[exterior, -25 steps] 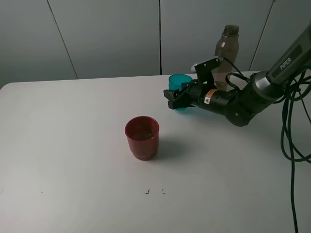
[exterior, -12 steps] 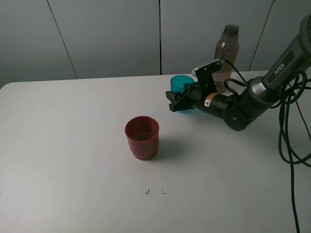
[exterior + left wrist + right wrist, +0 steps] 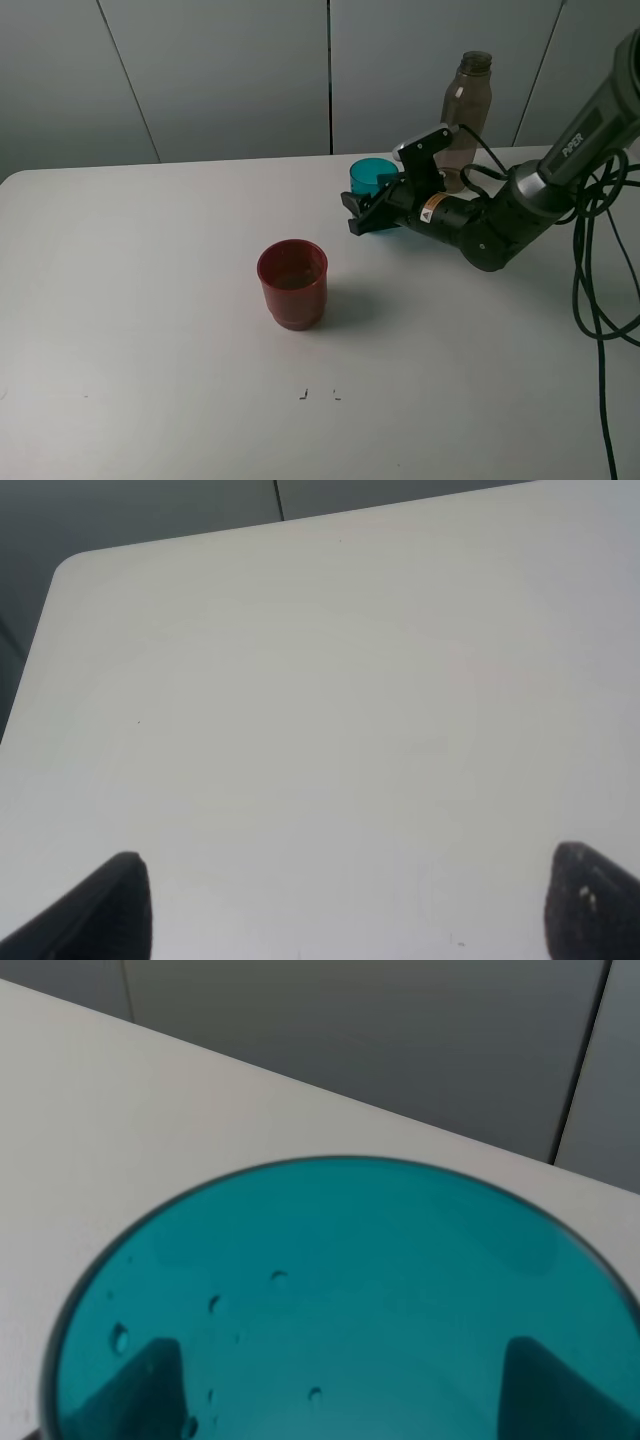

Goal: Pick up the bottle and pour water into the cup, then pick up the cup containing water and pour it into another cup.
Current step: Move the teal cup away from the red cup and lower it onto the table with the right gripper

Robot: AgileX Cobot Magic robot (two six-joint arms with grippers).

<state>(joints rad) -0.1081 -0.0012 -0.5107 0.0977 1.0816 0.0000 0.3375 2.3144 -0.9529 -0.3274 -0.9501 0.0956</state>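
**Status: teal cup in my right grip, second pour done, cup being set down**

Working across the exterior high view from left to right, I am reading the table (image 3: 150, 330) as bare on its left half; my left arm is not appearing there at all. Near the middle, another cup (image 3: 292, 283), the wide dark red one, is standing upright and apart from everything else. I cannot tell from here whether it is holding any water.

Further right, my right gripper (image 3: 372, 205) is clamping the cup (image 3: 369, 175), the teal tumbler, which is sitting upright, low over or on the table; which of the two I cannot tell. The bottle (image 3: 466, 95) is standing upright behind my forearm, near the back edge, with nothing gripping it.

My judgement: the bottle pour is finished, the pour into the red cup is finished too, the teal cup is being set down, and letting go of it is remaining.

The right wrist view is adding what the high view is not: droplets on the teal cup's inner wall (image 3: 330, 1300), and my two fingertips (image 3: 145, 1375) showing through the translucent plastic on either side, confirming the grasp. The left wrist view is showing only bare tabletop and the tips of my left gripper (image 3: 340, 905) standing wide apart, grasping nothing.
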